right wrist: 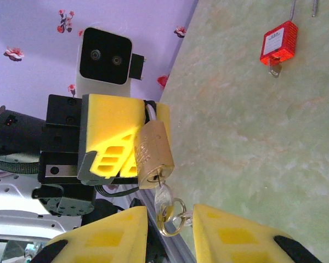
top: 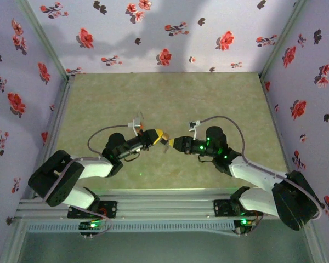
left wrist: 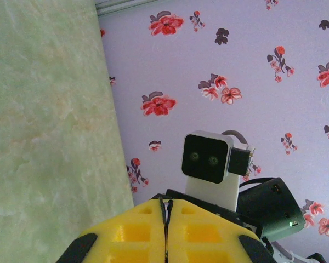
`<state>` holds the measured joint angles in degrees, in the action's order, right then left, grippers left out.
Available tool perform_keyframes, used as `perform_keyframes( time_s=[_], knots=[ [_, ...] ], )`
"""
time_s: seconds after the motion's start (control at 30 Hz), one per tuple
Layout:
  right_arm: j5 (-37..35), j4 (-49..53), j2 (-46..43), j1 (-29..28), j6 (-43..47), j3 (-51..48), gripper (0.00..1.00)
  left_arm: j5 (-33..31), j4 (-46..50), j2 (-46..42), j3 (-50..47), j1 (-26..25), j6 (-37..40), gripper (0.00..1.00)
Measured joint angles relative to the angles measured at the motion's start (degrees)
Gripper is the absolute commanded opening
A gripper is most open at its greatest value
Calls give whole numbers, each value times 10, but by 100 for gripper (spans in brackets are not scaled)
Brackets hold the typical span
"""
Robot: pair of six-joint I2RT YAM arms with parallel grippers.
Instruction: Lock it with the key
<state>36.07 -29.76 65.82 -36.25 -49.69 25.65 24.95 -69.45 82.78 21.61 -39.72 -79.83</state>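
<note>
Reaching in level from the right, the right gripper [right wrist: 171,216] has jaws apart around the key [right wrist: 163,198], no clear contact. Key sits in the brass padlock [right wrist: 153,156], long axis running gripper to gripper, keyhole toward the right one. Level too, the left gripper [right wrist: 149,121] clamps its shackle above the table [top: 170,98] middle. A red padlock [right wrist: 278,41] lies well apart.

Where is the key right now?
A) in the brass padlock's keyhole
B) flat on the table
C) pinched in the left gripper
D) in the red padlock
A: in the right wrist view the key sticks out of the bottom of the brass padlock, which the left gripper holds by its shackle.
</note>
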Motion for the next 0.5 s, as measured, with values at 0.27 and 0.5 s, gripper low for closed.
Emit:
perform_keyframes(
  time_s=[0.27,0.5],
  knots=[
    [-1,-17,3,0,-2,1,23,-2,0,0,0,0,-1,0],
    [-1,-29,11,0,-5,2,20,-4,-3,0,-1,0,-1,0]
  ],
)
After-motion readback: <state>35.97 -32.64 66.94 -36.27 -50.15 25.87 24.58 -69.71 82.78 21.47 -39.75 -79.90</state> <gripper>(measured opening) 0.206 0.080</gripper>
